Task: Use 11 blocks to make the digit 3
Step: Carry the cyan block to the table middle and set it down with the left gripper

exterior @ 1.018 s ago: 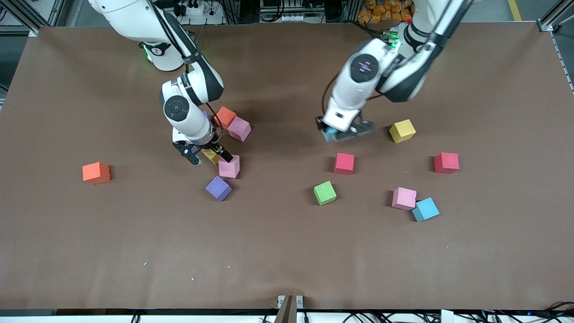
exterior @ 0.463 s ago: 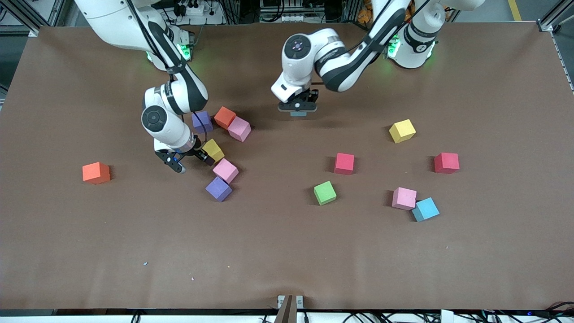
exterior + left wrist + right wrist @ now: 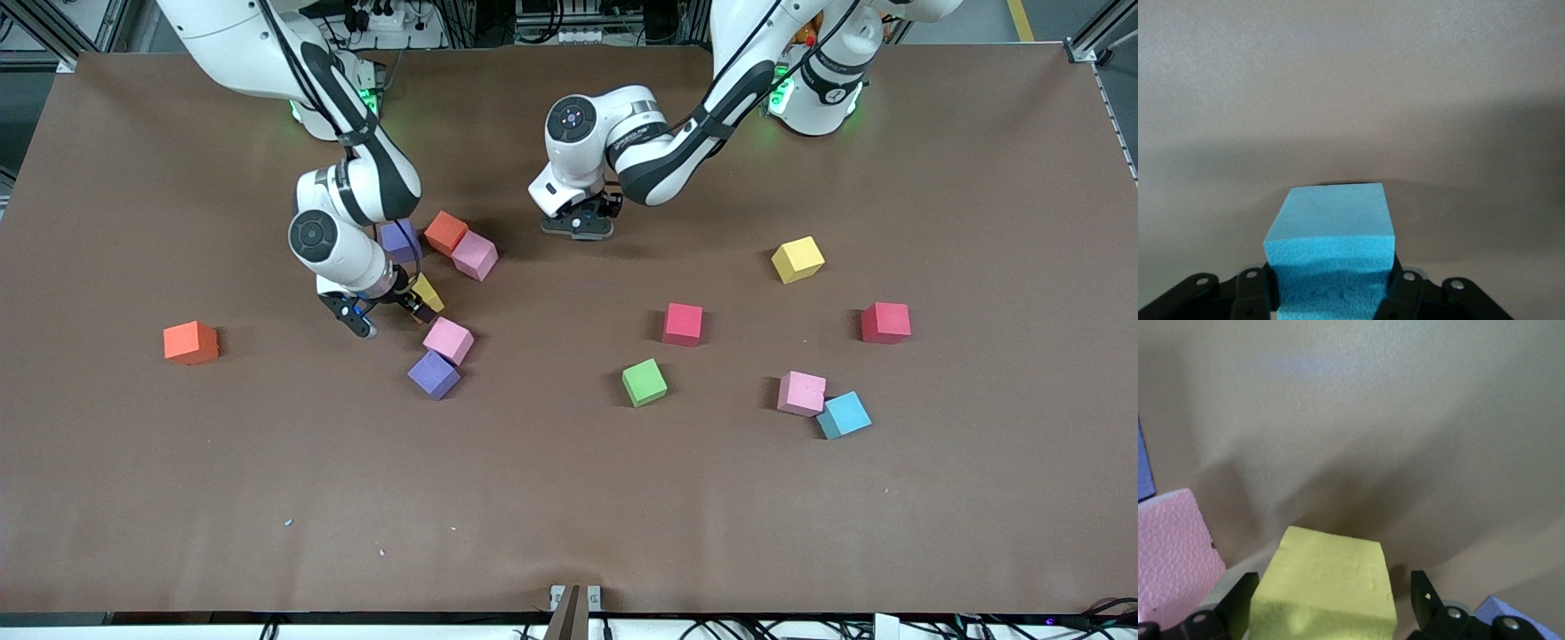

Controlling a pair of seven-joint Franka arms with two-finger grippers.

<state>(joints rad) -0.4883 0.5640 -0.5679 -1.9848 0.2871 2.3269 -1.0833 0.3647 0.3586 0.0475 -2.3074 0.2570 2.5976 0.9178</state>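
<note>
Light blue block clamped in left gripper jaws; right gripper jaws straddle yellow block, contact unclear.

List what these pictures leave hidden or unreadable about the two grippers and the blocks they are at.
- Front view: the light blue block is hidden under the left gripper; only the left wrist view shows it clamped.
- Front view: the yellow block is mostly covered by the right gripper.
- Right wrist view: the yellow block's lower part is cut off by the picture's edge, so finger contact cannot be told.
- Front view: the purple block is partly covered by the right arm.
</note>
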